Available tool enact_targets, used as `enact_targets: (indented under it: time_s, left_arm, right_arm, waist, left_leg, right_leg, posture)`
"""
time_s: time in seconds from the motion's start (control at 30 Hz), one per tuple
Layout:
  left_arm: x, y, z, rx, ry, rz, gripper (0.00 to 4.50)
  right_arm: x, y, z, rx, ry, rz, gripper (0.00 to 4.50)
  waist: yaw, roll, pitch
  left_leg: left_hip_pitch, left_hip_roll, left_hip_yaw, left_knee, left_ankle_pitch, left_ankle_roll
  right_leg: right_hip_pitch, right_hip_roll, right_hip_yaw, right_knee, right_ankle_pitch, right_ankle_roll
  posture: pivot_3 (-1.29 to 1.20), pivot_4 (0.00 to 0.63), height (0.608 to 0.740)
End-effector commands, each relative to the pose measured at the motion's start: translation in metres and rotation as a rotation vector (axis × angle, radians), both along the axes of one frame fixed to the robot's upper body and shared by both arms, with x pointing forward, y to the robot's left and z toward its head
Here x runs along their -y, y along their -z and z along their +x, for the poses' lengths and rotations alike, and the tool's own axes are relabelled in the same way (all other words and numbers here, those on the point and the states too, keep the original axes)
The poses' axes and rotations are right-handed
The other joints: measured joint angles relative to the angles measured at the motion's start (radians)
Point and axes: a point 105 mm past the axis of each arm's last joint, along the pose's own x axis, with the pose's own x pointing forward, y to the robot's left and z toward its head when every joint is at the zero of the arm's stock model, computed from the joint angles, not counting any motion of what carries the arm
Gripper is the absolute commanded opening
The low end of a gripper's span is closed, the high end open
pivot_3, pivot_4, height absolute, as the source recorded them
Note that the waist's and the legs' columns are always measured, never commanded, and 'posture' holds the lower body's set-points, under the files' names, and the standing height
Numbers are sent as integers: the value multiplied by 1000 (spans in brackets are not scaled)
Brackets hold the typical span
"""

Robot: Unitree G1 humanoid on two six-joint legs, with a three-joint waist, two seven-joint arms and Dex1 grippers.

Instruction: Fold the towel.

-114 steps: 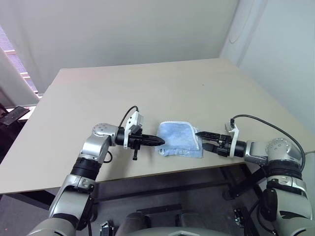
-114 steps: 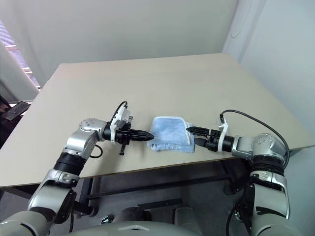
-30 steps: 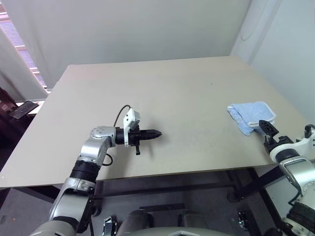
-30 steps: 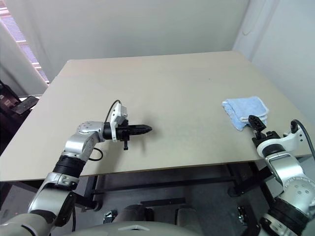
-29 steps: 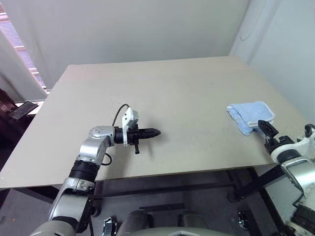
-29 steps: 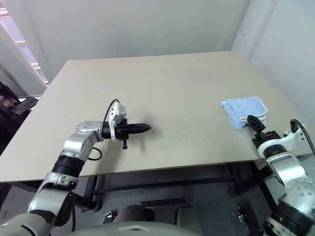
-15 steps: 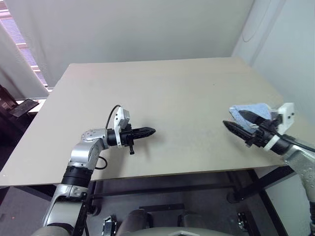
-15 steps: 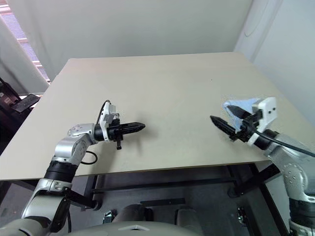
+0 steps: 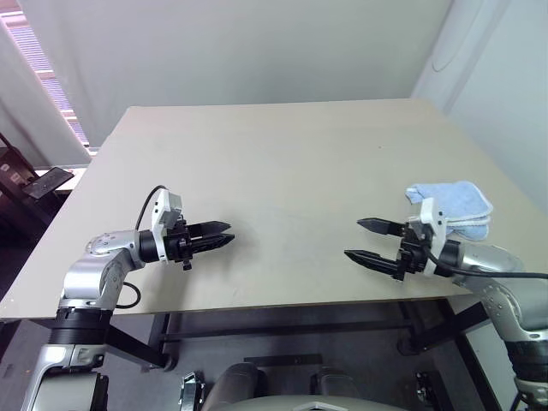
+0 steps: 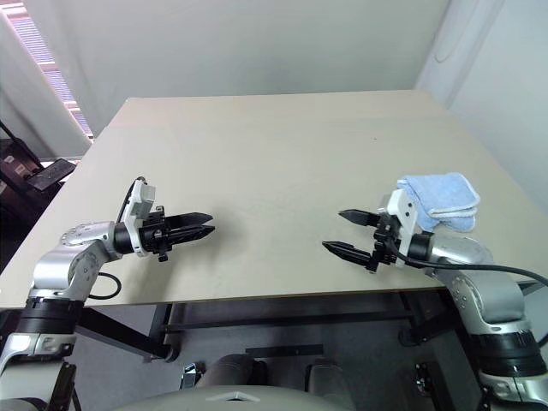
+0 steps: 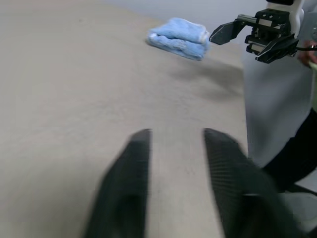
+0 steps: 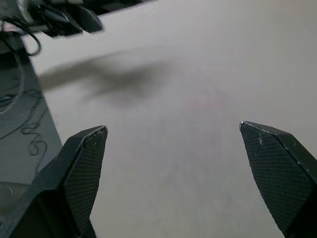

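Note:
The towel (image 9: pixel 454 205) is a light-blue cloth lying folded in a small bundle near the table's right edge. My right gripper (image 9: pixel 353 238) hovers over the table to the left of the towel, apart from it, pointing toward the middle. Its fingers are spread wide with nothing between them, as the right wrist view (image 12: pixel 172 128) shows. My left gripper (image 9: pixel 224 234) hangs over the table's front left part and points right toward the other gripper. It is open and empty; the left wrist view (image 11: pixel 177 133) shows bare table between its fingers and the towel (image 11: pixel 179 37) far ahead.
The tan table (image 9: pixel 282 163) stretches wide between and beyond the grippers. Its front edge runs just below both arms and its right edge lies close past the towel. A dark flat object (image 9: pixel 51 180) rests on a stand off the table's left side.
My left gripper has opened and drawn back to the left. My right gripper has swung from beside the towel toward the middle of the table and rolled over. The towel has moved from between the grippers to near the table's right edge.

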Motion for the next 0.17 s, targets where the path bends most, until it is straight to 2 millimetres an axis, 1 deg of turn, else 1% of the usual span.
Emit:
enact_targets:
  time_s: [0.03, 0.13, 0.17]
  left_arm:
    - [-4, -16, -4, 59, -14, -10, 3107]
    - [-6, -13, -8, 62, -35, 8, 4182]
    - [-6, -13, -9, 65, -38, 12, 4466]
  right_arm:
    - [-7, -10, 0, 27, -58, 6, 4500]
    - [-3, -11, 4, 29, -52, 6, 4500]
    - [-2, -12, 5, 30, -50, 8, 4500]
  waist:
    - [0, 0, 0]
    - [-2, 0, 0]
    - [-2, 0, 0]
  left_leg:
    - [0, 0, 0, 0, 0, 0]
    - [0, 0, 0, -1, 0, 0]
    - [0, 0, 0, -1, 0, 0]
  right_leg:
    - [0, 0, 0, 0, 0, 0]
    - [-1, 0, 0, 0, 0, 0]
    - [-1, 0, 0, 0, 0, 0]
  posture:
    - [0, 0, 736]
    - [0, 0, 736]
    - [0, 0, 736]
